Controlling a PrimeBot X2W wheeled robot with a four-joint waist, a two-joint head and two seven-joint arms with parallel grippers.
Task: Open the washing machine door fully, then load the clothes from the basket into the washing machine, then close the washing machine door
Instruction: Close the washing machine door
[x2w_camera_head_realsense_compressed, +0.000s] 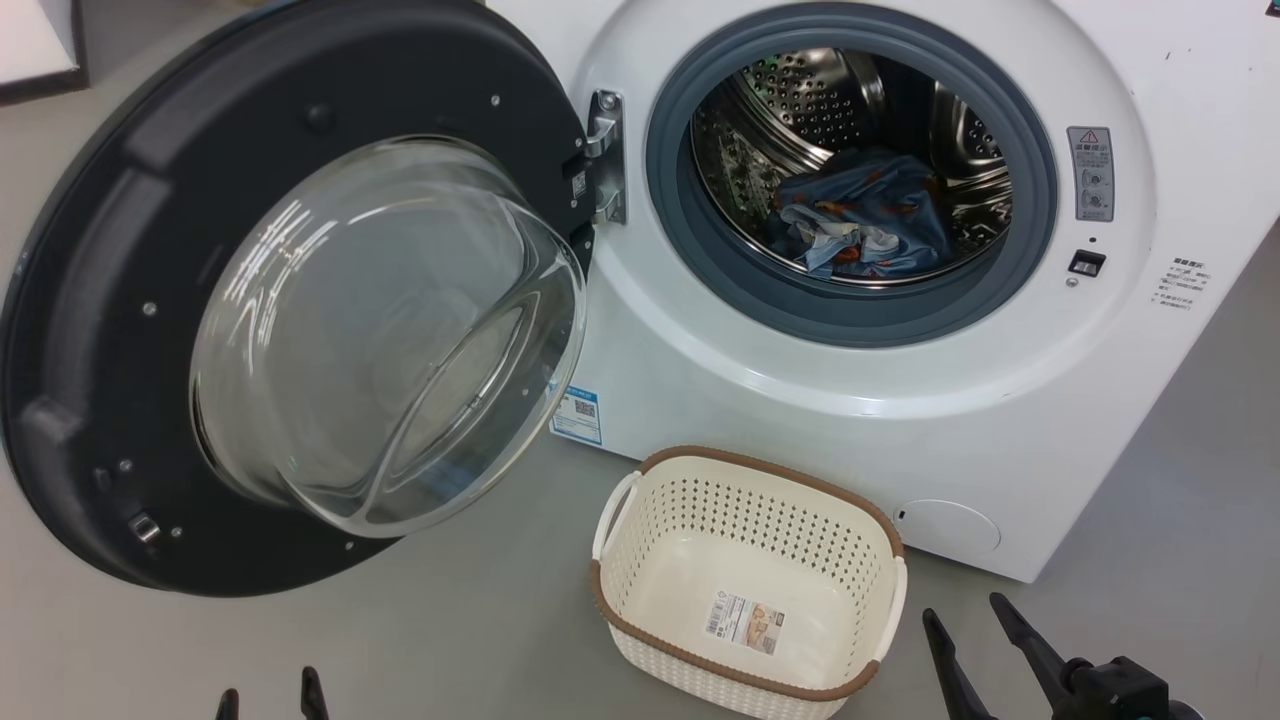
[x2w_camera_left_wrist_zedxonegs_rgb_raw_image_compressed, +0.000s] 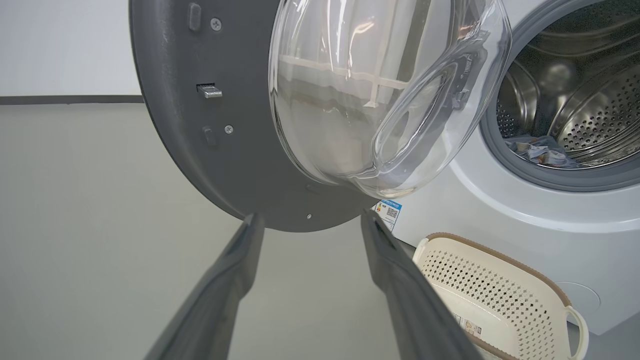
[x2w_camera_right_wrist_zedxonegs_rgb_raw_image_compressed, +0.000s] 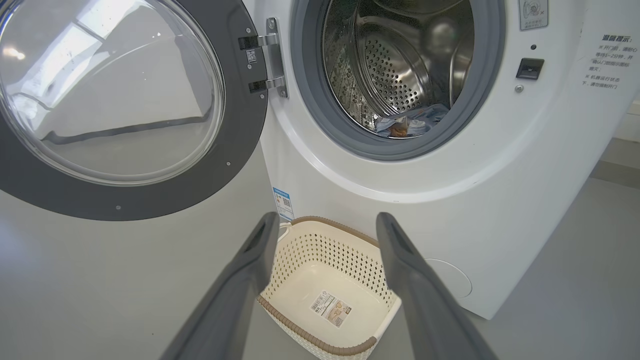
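at the bottom edge of the head view the left gripper (x2w_camera_head_realsense_compressed: 269, 690) is cut off: just two fingertips poking up, spread apart, nothing between them. right gripper (x2w_camera_head_realsense_compressed: 963, 605) sits lower right, body half out of frame, fingers apart too, holding nothing. washing machine door (x2w_camera_head_realsense_compressed: 100, 330) is swung wide to the left, top and left rim cropped. clothes (x2w_camera_head_realsense_compressed: 860, 220) lie low in the drum (x2w_camera_head_realsense_compressed: 800, 100) of the washing machine (x2w_camera_head_realsense_compressed: 800, 400). they are blue with orange bits, print hard to make out, up and well apart from both grippers. in the wrist views the grey gasket (x2w_camera_head_realsense_compressed: 670, 200) hides most of them. basket (x2w_camera_head_realsense_compressed: 770, 468) stands on the floor (x2w_camera_head_realsense_compressed: 450, 620) just in front of the machine, near the right gripper on its left, untouched. label sticker (x2w_camera_head_realsense_compressed: 745, 622) on the basket's bottom has a barcode, text unreadable. blue sticker (x2w_camera_head_realsense_compressed: 578, 413) with qr code, warning sticker (x2w_camera_head_realsense_compressed: 1089, 173) with red triangle and chinese print (x2w_camera_head_realsense_compressed: 1180, 283) are all too small to read.
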